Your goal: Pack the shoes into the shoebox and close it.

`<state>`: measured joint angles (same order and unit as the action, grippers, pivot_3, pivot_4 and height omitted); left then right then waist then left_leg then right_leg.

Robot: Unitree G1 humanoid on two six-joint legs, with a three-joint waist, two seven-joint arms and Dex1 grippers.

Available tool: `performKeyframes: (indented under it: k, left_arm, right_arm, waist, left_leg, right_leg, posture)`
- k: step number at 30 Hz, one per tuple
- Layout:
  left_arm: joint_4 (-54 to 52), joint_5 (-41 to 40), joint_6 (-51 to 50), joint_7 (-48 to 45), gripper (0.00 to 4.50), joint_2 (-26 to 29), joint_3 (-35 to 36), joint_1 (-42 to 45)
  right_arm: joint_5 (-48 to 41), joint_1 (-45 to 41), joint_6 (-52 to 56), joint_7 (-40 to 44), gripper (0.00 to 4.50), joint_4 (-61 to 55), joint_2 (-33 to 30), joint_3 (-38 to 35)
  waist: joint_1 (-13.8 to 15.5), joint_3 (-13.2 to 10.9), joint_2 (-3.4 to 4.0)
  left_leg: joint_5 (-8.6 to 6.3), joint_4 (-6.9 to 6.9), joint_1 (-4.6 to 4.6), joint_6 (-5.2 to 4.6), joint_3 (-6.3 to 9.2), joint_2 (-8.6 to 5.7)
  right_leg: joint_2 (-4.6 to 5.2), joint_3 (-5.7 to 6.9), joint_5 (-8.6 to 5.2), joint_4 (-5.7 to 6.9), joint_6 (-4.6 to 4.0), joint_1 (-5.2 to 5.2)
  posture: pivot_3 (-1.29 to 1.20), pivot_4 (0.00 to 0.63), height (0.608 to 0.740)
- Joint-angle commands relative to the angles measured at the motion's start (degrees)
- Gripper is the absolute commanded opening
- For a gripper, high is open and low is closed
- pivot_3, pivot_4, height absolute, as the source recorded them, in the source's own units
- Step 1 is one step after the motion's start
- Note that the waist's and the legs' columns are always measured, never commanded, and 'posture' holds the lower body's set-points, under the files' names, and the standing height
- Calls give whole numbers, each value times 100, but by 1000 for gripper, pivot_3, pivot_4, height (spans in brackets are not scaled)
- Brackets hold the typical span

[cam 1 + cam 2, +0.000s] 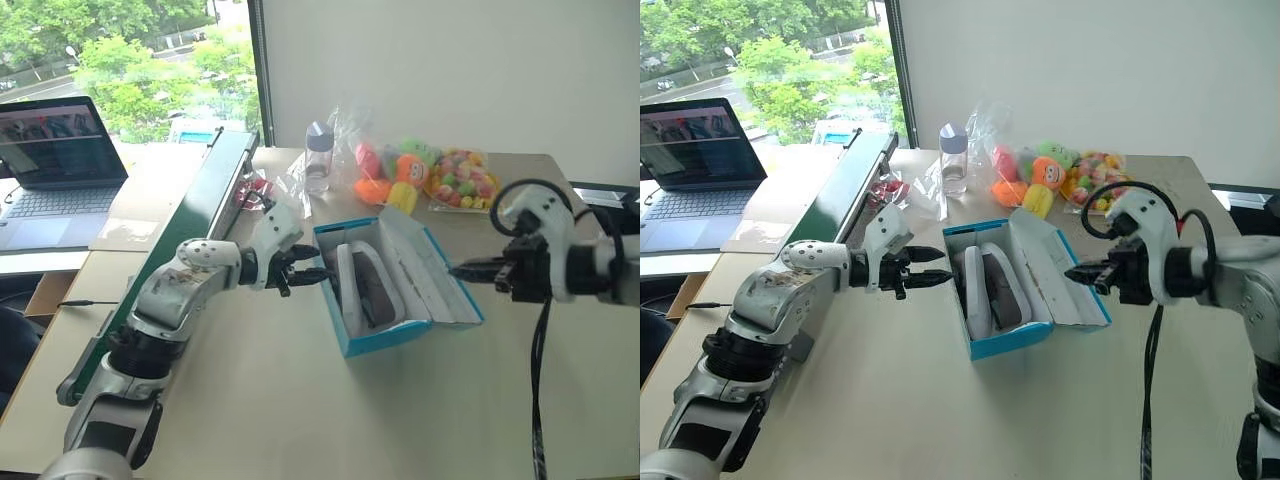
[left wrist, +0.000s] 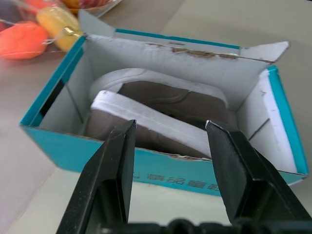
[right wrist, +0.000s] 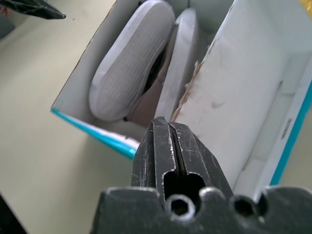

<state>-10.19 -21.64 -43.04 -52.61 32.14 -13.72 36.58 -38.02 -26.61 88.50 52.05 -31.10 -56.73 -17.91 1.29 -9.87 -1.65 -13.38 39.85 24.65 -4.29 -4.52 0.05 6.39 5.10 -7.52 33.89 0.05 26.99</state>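
Note:
The blue shoebox [image 1: 385, 340] stands open in the middle of the table, its lid [image 1: 430, 275] laid back to the right with the white inside up. Both grey shoes [image 1: 362, 285] lie on their sides inside it, pale soles [image 3: 131, 63] showing. My left gripper [image 1: 318, 262] hovers just left of the box, pointing at its side wall [image 2: 68, 146], open with nothing between its fingers. My right gripper [image 1: 458, 269] is shut and empty. It hangs in the air beside the right edge of the lid [image 3: 243, 87], apart from it.
Behind the box stand a clear bottle [image 1: 318, 155], a bag of plush toys [image 1: 395, 170] and a bag of coloured sweets [image 1: 462, 180]. A long green board [image 1: 200, 215] runs along the left, with a laptop [image 1: 55, 150] beyond it. Bare tabletop lies in front of the box.

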Motion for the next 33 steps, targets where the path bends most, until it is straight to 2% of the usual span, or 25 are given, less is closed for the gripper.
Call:
performKeyframes:
  k: [1,4,8,13,15,18,22,27,33]
  left_arm:
    - [225,51,360,-623,2403,176,-138,442]
    - [511,201,587,-929,2403,228,-295,762]
    - [785,369,776,-1233,2403,299,-416,1047]
    - [838,490,829,-1367,2403,407,-372,1134]
    - [788,445,732,-1374,2403,452,-306,1100]
    - [679,261,458,-1409,3089,512,-178,1051]
    - [461,262,318,-1477,4439,702,-181,960]
    - [246,324,278,-1445,4439,868,-163,900]
    - [143,301,127,-1279,4439,913,-83,873]
  right_arm:
    - [-877,991,398,-104,17,-1035,173,-1301]
    - [-880,2116,400,-537,17,-1415,757,-1639]
    - [-175,3008,-816,-1407,17,-867,2127,-1358]
    - [362,3923,-2064,-1468,17,-224,2551,-573]
    - [441,3904,-2477,-1524,17,135,2759,-460]
    - [757,3734,-3049,-1665,0,749,2839,-236]
    - [1106,3388,-3805,-1793,0,1502,2891,-14]
    - [1340,2993,-4527,-1935,0,2391,3099,94]
    - [1185,2353,-5228,-2192,0,3331,3601,-183]
  waist:
    - [39,-1,-3]
    - [118,0,-7]
    - [116,-3,4]
    - [83,-3,6]
    - [75,-3,7]
    - [40,-7,11]
    - [6,-9,14]
    - [-33,-9,14]
    - [-76,-10,10]
  left_leg:
    - [0,0,-1,1,2,1]
    - [0,4,-4,3,14,8]
    - [-1,5,-8,5,21,-2]
    - [-22,12,-8,30,14,-7]
    - [-17,9,-11,22,15,-5]
    - [-3,10,-22,-1,12,-4]
    - [-24,11,-32,40,11,-3]
    - [-15,7,-36,23,12,-3]
    - [-6,9,-56,9,9,-3]
  right_leg:
    - [-1,1,0,1,0,0]
    - [-11,11,-4,0,-3,-8]
    - [2,11,-11,-7,-12,-25]
    - [5,1,-16,-11,-19,-27]
    - [0,2,-17,-8,-21,-25]
    - [-2,-6,-18,2,-23,-28]
    - [-3,-7,-22,3,-29,-34]
    - [-8,-10,-22,5,-28,-38]
    - [-12,-26,-23,0,-27,-60]
  posture:
    - [0,150,740]
    - [0,150,740]
    - [0,150,740]
    - [0,150,740]
    - [0,150,740]
    - [0,150,740]
    - [0,150,740]
    - [0,150,740]
    - [0,150,740]
